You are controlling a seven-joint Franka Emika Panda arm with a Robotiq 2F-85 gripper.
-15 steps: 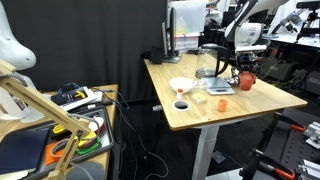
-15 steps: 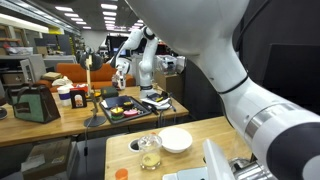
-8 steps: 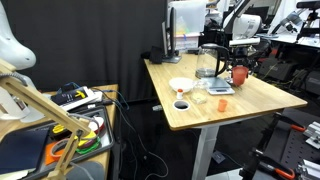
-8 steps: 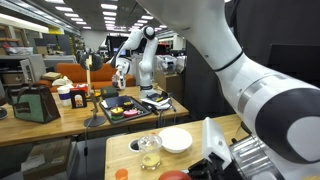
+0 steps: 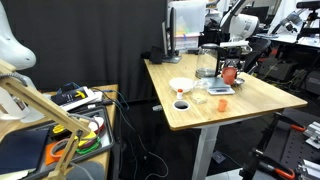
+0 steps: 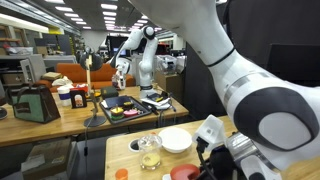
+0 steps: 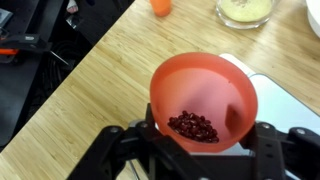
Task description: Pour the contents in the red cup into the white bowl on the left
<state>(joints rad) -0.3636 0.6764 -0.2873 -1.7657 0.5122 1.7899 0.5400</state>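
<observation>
My gripper is shut on the red cup, one finger on each side, and holds it upright above the table. Dark red beans lie in the cup's bottom. In an exterior view the red cup hangs under the gripper, right of the glass jug. The white bowl sits on the wooden table, left of the cup and well apart from it. In an exterior view the bowl lies just left of the gripper with the cup. The bowl's rim shows at the wrist view's top right corner.
A clear glass jug stands between cup and bowl. A small glass with yellowish content, a small orange object and a flat grey slab also sit on the table.
The gripper has carried the red cup a little leftward, toward the jug and bowl. Nothing on the table has moved.
</observation>
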